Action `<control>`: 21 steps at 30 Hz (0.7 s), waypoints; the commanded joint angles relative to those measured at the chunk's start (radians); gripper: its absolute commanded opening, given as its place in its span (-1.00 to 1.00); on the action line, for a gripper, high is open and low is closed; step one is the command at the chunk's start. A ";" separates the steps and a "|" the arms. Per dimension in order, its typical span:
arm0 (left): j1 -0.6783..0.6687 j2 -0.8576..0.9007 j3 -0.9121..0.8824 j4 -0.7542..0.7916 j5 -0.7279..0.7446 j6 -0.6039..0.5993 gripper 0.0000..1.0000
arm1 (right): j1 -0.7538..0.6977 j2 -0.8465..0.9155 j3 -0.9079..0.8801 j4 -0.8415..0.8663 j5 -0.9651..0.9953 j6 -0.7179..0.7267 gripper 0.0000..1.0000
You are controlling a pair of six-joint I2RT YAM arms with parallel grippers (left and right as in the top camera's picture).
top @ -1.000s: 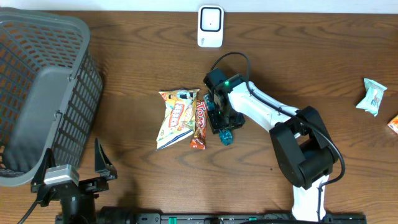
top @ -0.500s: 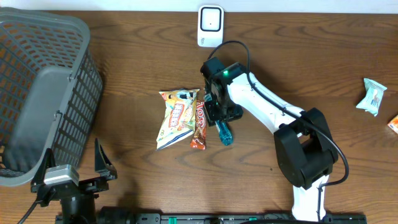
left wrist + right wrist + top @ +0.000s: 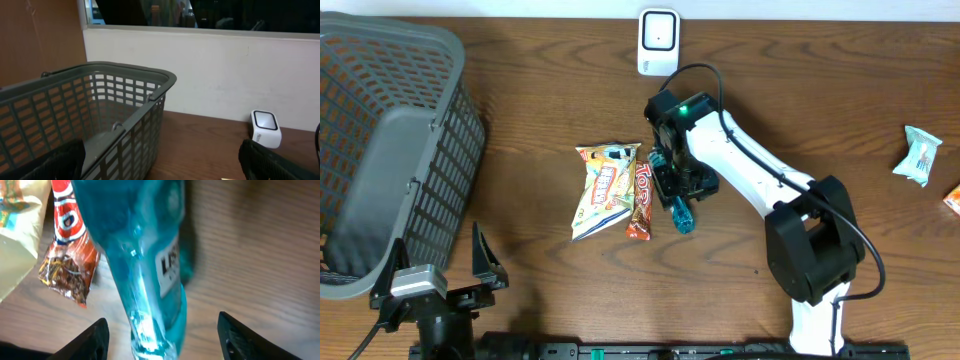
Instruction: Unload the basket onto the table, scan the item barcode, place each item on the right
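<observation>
Overhead view. My right arm reaches across the wooden table (image 3: 840, 90) to the middle, and its right gripper (image 3: 161, 335) hangs over the teal bottle (image 3: 681, 214). The bottle lies on the wood just right of the orange snack bar (image 3: 641, 196); I cannot tell whether the two touch. Left of the bar lies the yellow snack bag (image 3: 604, 190), its edge against the bar. The white scanner (image 3: 658, 42) stands at the far edge of the table, well apart from the bottle. The grey basket (image 3: 390, 60) fills the left side. A pale green packet (image 3: 918, 156) and an orange packet (image 3: 953, 201) lie at the right edge.

Right wrist view. The claw stands apart. One dark fingertip (image 3: 97, 339) shows on each side of the translucent bottle, with bare wood between each tip and the plastic, so I read no grip. A white label (image 3: 169, 266) with dark letters faces the camera; only a few letters are legible.

Left wrist view. My left gripper (image 3: 437, 262) rests at the near left corner of the table with its claw wide apart and nothing between the fingers. It looks over the basket rim toward the scanner, which stands in front of the white wall (image 3: 210, 65).
</observation>
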 commanded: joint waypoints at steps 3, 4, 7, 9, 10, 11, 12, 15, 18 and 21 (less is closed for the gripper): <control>-0.003 -0.006 -0.006 0.004 -0.008 -0.002 0.96 | 0.002 -0.214 0.018 -0.017 0.043 0.005 0.39; -0.003 -0.006 -0.006 0.004 -0.008 -0.002 0.96 | 0.009 -0.272 0.018 -0.024 0.069 0.024 0.40; -0.003 -0.006 -0.006 0.004 -0.008 -0.002 0.96 | 0.048 -0.394 -0.015 -0.018 0.192 0.097 0.43; -0.003 -0.006 -0.006 0.004 -0.008 -0.002 0.96 | 0.088 -0.467 -0.067 0.003 0.307 0.167 0.85; -0.003 -0.006 -0.006 0.004 -0.008 -0.002 0.96 | 0.117 -0.513 -0.121 0.032 0.370 0.214 0.98; -0.003 -0.006 -0.006 0.004 -0.008 -0.002 0.96 | 0.139 -0.544 -0.174 0.068 0.389 0.232 0.99; -0.003 -0.006 -0.006 0.004 -0.008 -0.002 0.96 | 0.162 -0.568 -0.241 0.122 0.385 0.231 0.99; -0.003 -0.006 -0.006 0.004 -0.008 -0.002 0.95 | 0.192 -0.576 -0.395 0.259 0.373 0.231 0.98; -0.003 -0.006 -0.006 0.004 -0.008 -0.002 0.96 | 0.194 -0.546 -0.527 0.426 0.373 0.230 0.99; -0.003 -0.006 -0.006 0.004 -0.008 -0.002 0.96 | 0.193 -0.517 -0.576 0.530 0.373 0.230 0.88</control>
